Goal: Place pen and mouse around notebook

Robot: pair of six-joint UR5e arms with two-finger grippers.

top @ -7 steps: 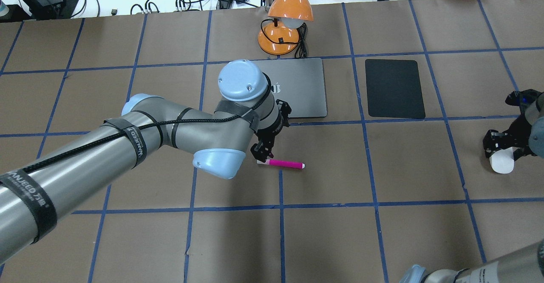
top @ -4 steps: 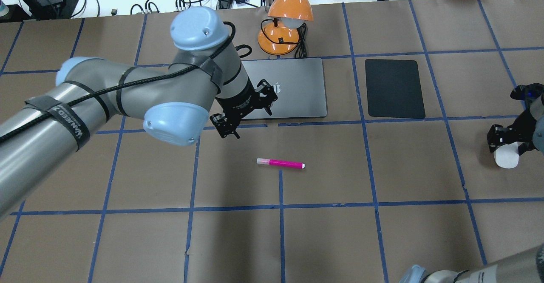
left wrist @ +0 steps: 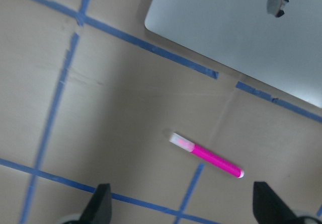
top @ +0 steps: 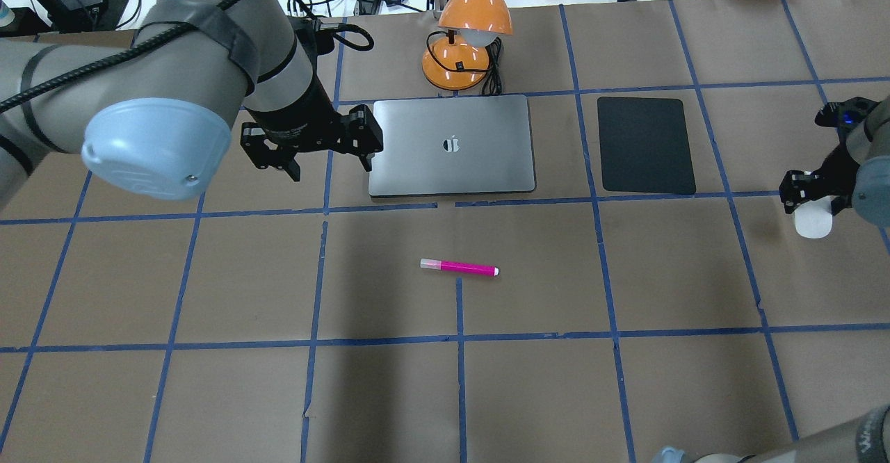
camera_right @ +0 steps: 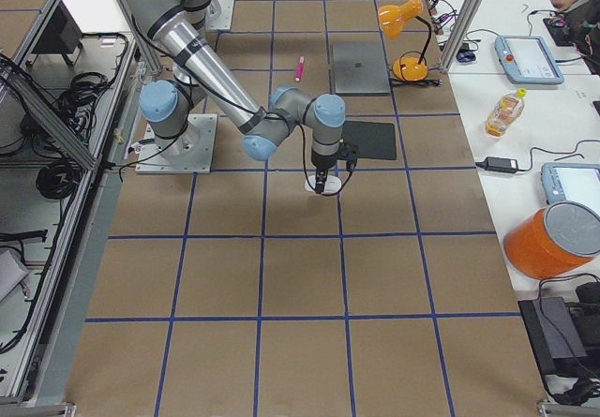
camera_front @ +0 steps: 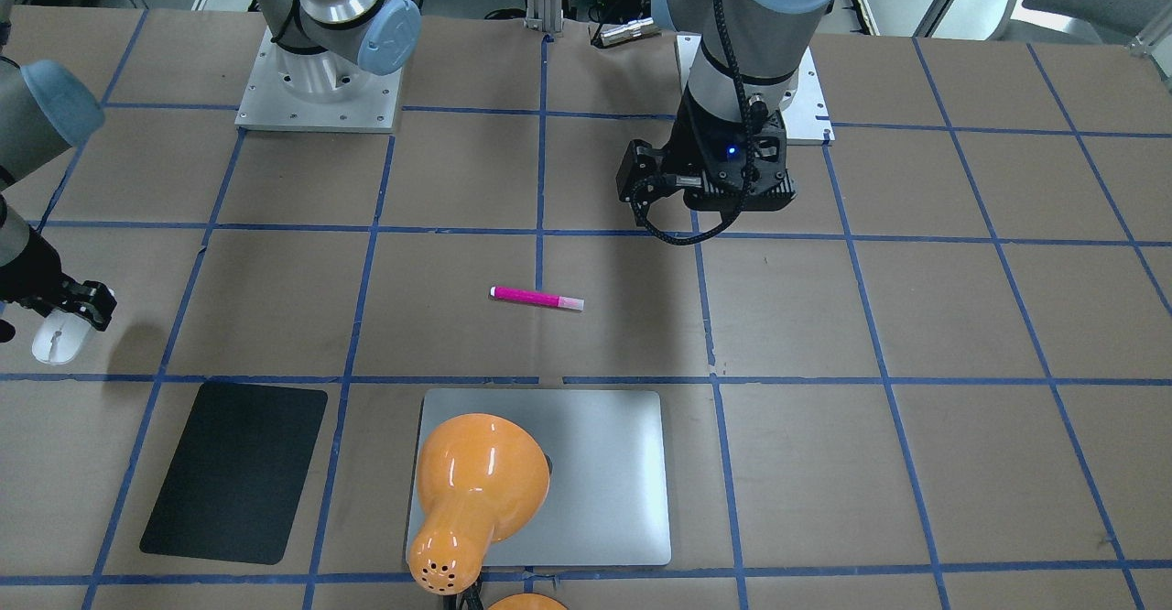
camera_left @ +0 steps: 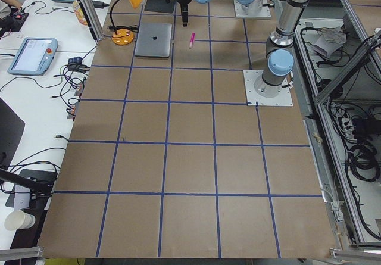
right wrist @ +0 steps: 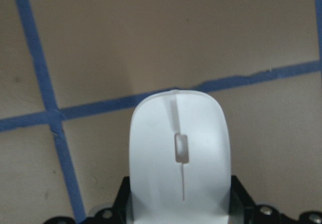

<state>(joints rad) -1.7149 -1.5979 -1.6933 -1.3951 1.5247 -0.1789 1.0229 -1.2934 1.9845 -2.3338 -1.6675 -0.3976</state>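
The magenta pen (top: 459,268) lies free on the brown table, a short way in front of the silver-grey notebook (top: 452,144). My left gripper (top: 329,164) hangs open and empty by the notebook's left edge, well apart from the pen. Its wrist view looks down on the pen (left wrist: 206,155) and the notebook's corner (left wrist: 241,27). At the far right my right gripper (top: 810,202) is shut on the white mouse (top: 813,225). The mouse (right wrist: 180,158) fills the right wrist view, held just over the table.
An orange desk lamp (top: 466,46) stands right behind the notebook, its shade hanging over the notebook in the front-facing view. A black mat (top: 646,144) lies to the notebook's right. Cables and devices line the table's far edge.
My left gripper rose from beside the pen and swung back and left to the notebook's left edge; the pen stayed put. The right gripper carried the mouse farther from the robot.
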